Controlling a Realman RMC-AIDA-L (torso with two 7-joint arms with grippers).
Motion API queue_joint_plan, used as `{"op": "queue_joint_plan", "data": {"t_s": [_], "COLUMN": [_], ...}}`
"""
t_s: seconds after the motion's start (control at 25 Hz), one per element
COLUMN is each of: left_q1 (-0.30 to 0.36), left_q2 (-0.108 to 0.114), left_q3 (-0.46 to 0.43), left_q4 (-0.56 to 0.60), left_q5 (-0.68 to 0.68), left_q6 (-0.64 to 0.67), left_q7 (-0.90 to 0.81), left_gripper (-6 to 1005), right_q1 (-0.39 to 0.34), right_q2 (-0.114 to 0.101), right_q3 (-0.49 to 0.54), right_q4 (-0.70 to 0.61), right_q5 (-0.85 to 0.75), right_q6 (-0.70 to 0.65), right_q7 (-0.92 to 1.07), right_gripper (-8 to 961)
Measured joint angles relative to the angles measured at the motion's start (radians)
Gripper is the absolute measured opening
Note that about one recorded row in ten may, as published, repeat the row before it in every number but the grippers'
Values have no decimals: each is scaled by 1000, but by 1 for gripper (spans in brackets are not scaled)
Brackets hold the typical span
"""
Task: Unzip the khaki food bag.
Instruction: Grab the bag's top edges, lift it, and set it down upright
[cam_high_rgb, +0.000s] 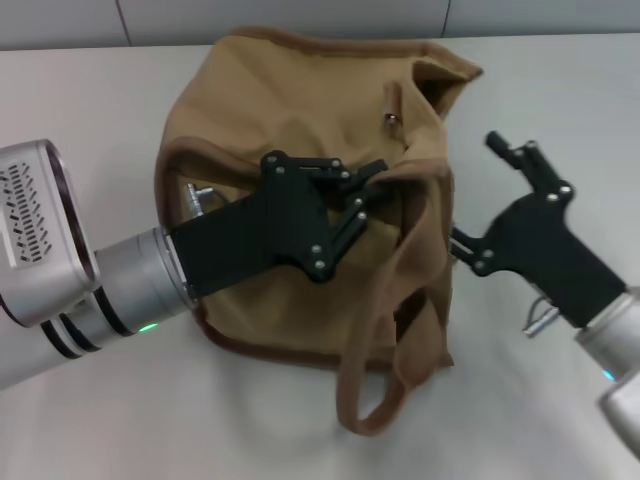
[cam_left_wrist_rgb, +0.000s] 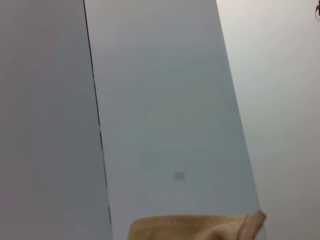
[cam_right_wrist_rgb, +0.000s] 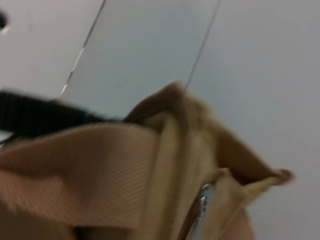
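The khaki food bag (cam_high_rgb: 270, 90) lies slumped on the white table, its strap handles hanging toward the front. A small metal zipper pull (cam_high_rgb: 392, 121) sits on its top near the far right corner, and it also shows in the right wrist view (cam_right_wrist_rgb: 202, 201). My left gripper (cam_high_rgb: 368, 185) reaches over the bag from the left and is pinched on a fold of fabric at the bag's top right. My right gripper (cam_high_rgb: 478, 196) is open and empty, just right of the bag's side. The left wrist view shows only the bag's top edge (cam_left_wrist_rgb: 195, 227).
The white table (cam_high_rgb: 560, 90) runs all around the bag. A grey panelled wall (cam_high_rgb: 300, 15) stands behind it. One strap loop (cam_high_rgb: 365, 400) hangs toward the front edge. My left gripper's black body (cam_right_wrist_rgb: 35, 117) shows in the right wrist view.
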Motion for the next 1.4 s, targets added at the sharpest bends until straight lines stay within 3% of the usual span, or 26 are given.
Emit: {"op": "queue_joint_plan", "data": {"t_s": [0.4, 0.88, 1.4], "left_q1": [-1, -2, -2], "left_q2": [0, 0, 0], "left_q3": [45, 48, 51], "left_q4": [17, 17, 16], "left_q5": [-21, -34, -35], "left_q6": [-27, -63, -74], "left_q7": [1, 1, -5], "left_gripper": [71, 71, 70], "right_q1": [27, -19, -5], "right_q2": [1, 1, 1], "right_q3": [-11, 0, 29], "right_q4": [74, 84, 86], "right_q5": [-6, 0, 4], "right_q6": [55, -24, -21], "right_q7": [-127, -118, -65], "right_gripper": [840, 838, 834]}}
